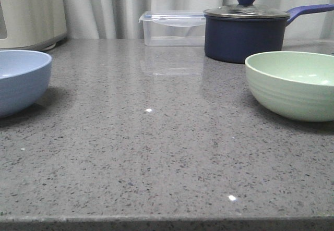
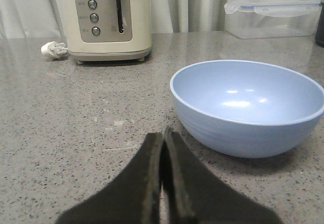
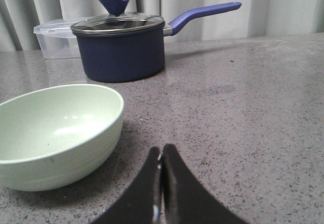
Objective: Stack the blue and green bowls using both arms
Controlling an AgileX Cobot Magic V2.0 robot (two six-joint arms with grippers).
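1. Front: blue bowl (image 1: 21, 80) far left, green bowl (image 1: 295, 84) far right, well apart on the countertop (image 1: 156, 153); nothing stacked.
2. Left wrist: my left gripper (image 2: 163, 142) is closed, empty, near the blue bowl (image 2: 248, 107).
3. Right wrist: my right gripper (image 3: 161, 158) is closed, empty, beside the green bowl (image 3: 55, 133). Next, I judge: open both, take rims.

You see the blue bowl (image 1: 21, 80) at the left edge of the grey countertop, upright and empty, smooth and matte. The green bowl (image 1: 293, 84) stands upright at the right side, well apart from it, pale mint with faint ridges outside and a lighter rim, also empty.
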